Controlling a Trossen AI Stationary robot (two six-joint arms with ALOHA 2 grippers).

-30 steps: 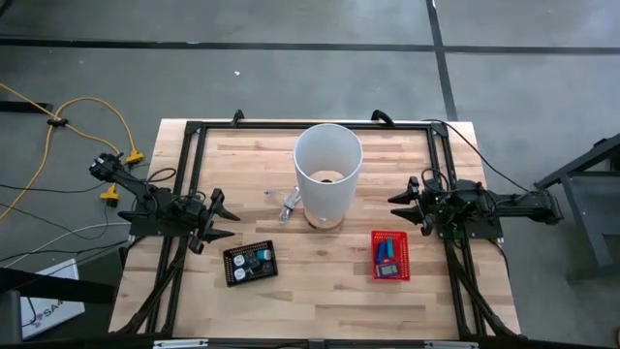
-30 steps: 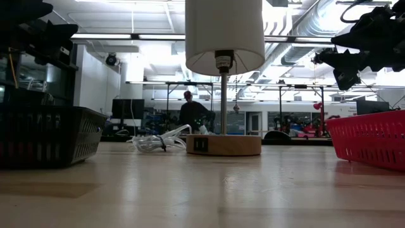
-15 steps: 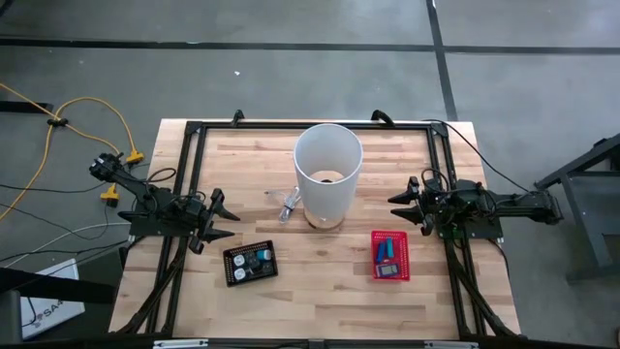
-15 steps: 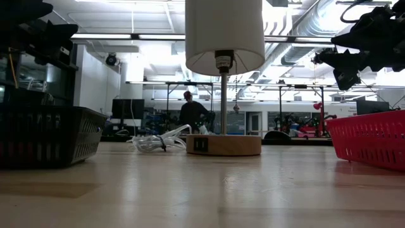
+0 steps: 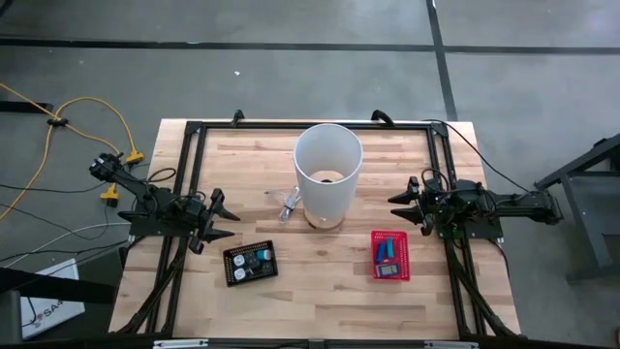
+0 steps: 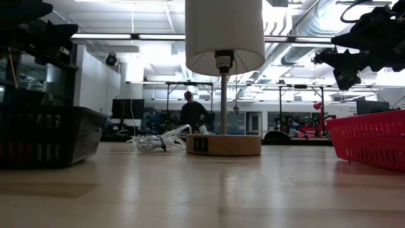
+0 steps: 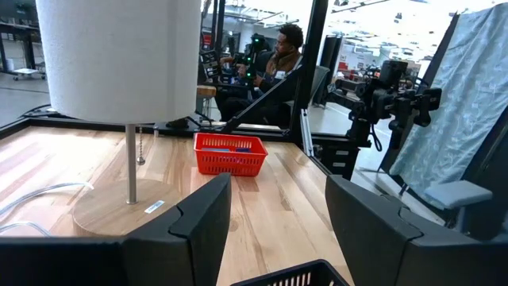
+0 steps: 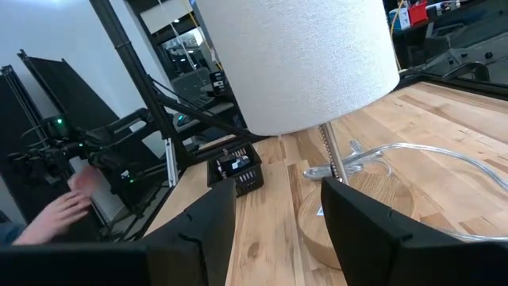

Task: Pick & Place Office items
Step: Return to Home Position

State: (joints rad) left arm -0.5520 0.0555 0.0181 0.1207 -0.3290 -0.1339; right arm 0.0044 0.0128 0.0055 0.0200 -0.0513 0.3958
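Both arms sit at the sides of the table (image 5: 329,301), raised clear of the top. My left gripper (image 5: 225,215) hangs over the left side, pointing in toward the middle. Jaws are about half open, nothing between them. My right gripper (image 5: 397,209) hangs over the right side, facing the lamp (image 5: 327,173). Its jaws are also part open and empty.

The lamp stands mid-table between the two grippers, with a clear cable (image 5: 288,206) lying just left of its wooden base. The office items sit in two baskets on the near side of the lamp:
- Small white, teal and dark pieces (image 5: 250,262) are in the black basket (image 6: 50,136), near-left.
- Blue pieces (image 5: 387,250) are in the red basket (image 6: 370,140), near-right.

Neither gripper touches a basket. A person (image 6: 193,113) shows in the room beyond the far edge.
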